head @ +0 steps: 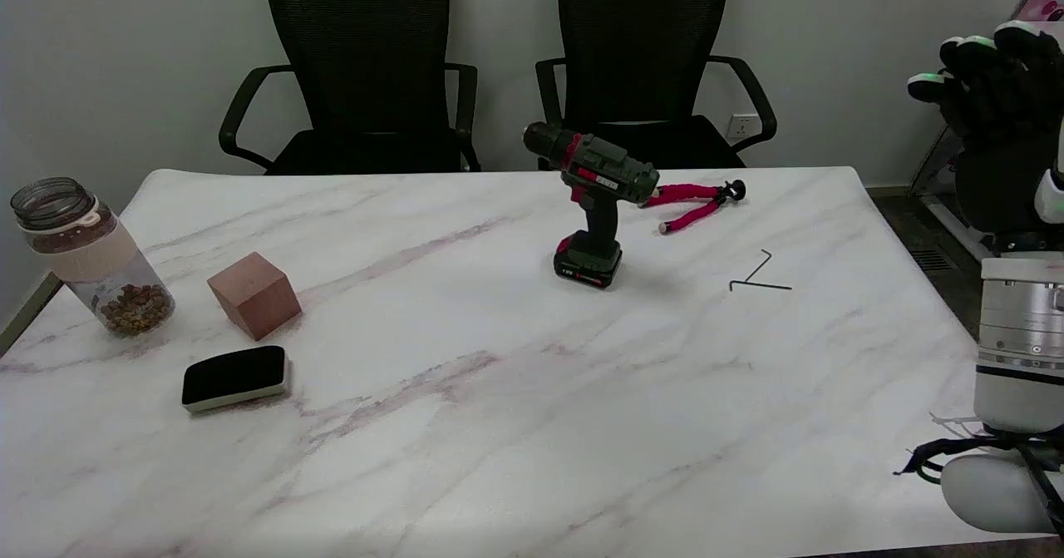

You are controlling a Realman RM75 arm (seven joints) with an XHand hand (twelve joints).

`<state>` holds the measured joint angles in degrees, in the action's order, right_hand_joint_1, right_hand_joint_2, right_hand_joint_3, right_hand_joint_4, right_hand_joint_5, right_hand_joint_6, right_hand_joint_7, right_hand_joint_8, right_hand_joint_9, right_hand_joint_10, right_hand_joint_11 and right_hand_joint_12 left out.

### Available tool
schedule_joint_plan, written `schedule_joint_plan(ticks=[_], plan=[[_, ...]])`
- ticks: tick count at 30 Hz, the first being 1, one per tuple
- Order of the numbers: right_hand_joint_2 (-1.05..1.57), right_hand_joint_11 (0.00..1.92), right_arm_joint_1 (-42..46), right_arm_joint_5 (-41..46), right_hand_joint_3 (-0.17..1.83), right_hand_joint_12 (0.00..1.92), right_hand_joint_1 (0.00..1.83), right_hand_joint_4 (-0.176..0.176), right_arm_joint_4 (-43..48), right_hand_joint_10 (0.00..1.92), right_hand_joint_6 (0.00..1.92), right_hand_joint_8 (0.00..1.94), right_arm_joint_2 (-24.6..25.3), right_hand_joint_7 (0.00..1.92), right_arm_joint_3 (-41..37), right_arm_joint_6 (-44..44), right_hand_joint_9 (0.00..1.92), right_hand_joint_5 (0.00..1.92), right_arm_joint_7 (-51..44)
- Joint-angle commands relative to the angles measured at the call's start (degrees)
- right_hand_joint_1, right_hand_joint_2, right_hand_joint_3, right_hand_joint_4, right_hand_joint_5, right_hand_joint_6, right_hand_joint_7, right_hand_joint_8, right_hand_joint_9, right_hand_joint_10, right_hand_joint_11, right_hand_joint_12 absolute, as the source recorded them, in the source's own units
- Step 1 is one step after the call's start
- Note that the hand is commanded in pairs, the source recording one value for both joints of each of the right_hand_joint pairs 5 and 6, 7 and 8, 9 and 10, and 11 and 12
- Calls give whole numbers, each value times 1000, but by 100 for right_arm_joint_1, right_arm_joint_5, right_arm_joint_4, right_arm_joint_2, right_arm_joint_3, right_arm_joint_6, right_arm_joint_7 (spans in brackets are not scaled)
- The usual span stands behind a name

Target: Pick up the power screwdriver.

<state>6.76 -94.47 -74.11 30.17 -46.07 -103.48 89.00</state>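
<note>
On the surface's (pixel 499 425) left stand a jar (pixel 87 256), a block (pixel 253 293) and an eraser (pixel 235 377). Past the middle the screwdriver (pixel 592 200) stands upright on its battery, a pink tripod (pixel 694 203) just behind, hex keys (pixel 759 277) to its right. At the far right the hand (pixel 997 101) hangs raised, well apart, holding nothing; whether its fingers are apart or curled cannot be told.

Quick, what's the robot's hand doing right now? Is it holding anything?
Right hand: raised in the air at the right edge, holding nothing; whether its fingers are apart or curled cannot be told. The power screwdriver stands on the table, untouched.
</note>
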Motion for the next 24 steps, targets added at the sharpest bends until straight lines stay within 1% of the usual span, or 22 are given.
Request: schedule_joint_plan(ticks=[1,5,6,7,13,15,18,21,23,24], plan=[[514,809,-8,156,599,809,702,47,333,583,722,722,6,722,-100,967,583,722,275],[483,776,-8,192,621,776,710,59,406,572,722,722,6,722,-230,1568,572,722,293],[471,776,-13,192,628,776,719,78,401,571,725,725,6,725,-289,1711,571,725,293],[465,777,-17,182,632,777,722,87,398,571,727,727,6,727,-357,1893,571,727,293],[324,748,-131,-23,692,748,758,121,406,543,720,720,70,720,-491,2908,543,720,249],[269,724,-281,-104,710,724,740,114,416,529,722,722,170,722,-447,3150,529,722,249],[215,697,-694,-124,716,697,743,116,578,518,710,710,505,710,-233,3530,518,710,286],[129,653,-1333,-124,717,653,754,121,897,498,661,661,978,661,165,3859,498,661,376],[111,649,-1665,-124,705,649,760,119,1187,491,640,640,1299,640,490,3919,491,640,412],[107,645,-1873,-124,690,645,761,108,1373,485,616,616,1512,616,668,3918,485,616,416]])
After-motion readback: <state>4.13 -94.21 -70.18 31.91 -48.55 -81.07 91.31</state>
